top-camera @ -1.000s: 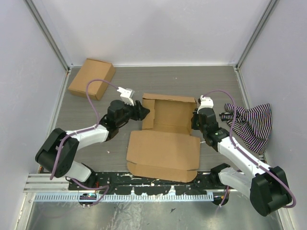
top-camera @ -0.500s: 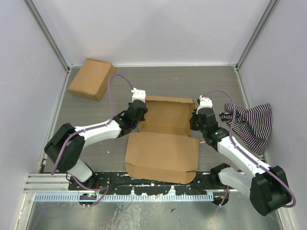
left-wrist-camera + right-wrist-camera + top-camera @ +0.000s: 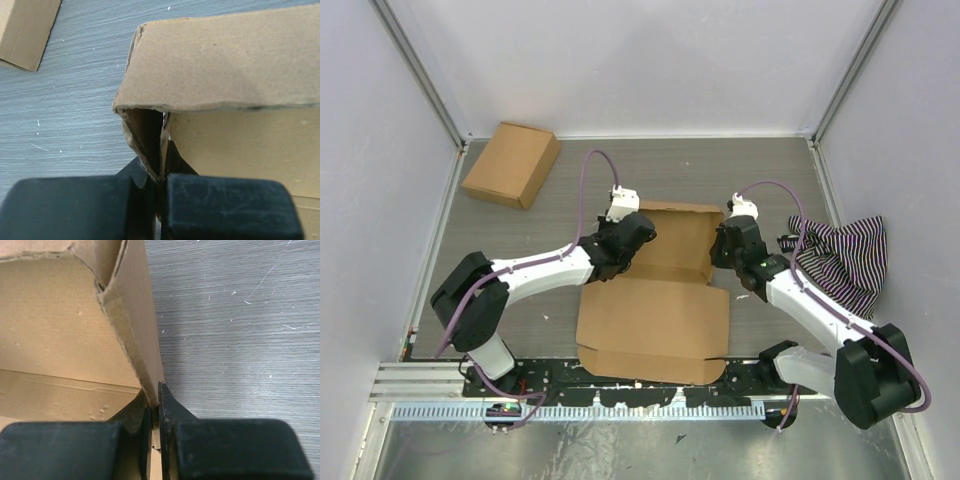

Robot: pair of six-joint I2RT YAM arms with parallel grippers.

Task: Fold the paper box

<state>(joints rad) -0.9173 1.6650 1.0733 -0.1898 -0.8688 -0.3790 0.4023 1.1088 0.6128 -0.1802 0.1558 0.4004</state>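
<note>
The paper box (image 3: pixel 672 248) lies mid-table as a shallow brown cardboard tray with raised walls. Its wide lid panel (image 3: pixel 655 325) lies flat toward the arms. My left gripper (image 3: pixel 638 232) is at the tray's left wall. In the left wrist view this gripper (image 3: pixel 161 177) is shut on the folded wall of the box (image 3: pixel 225 65). At the tray's right side, my right gripper (image 3: pixel 724 246) pinches the right wall. The right wrist view shows that gripper (image 3: pixel 155 415) shut on the wall's lower corner, with the box (image 3: pixel 60 330) to its left.
A smaller closed brown box (image 3: pixel 510 163) sits at the back left and also shows as the brown box (image 3: pixel 25 30) at the left wrist view's top left corner. A striped cloth (image 3: pixel 840 250) lies by the right wall. White walls surround the table, and a metal rail (image 3: pixel 570 405) runs along the near edge.
My left gripper turned at the tray's left wall and shut on it. The right gripper kept its hold and shifted slightly back-left. The lid panel slid a little left.
</note>
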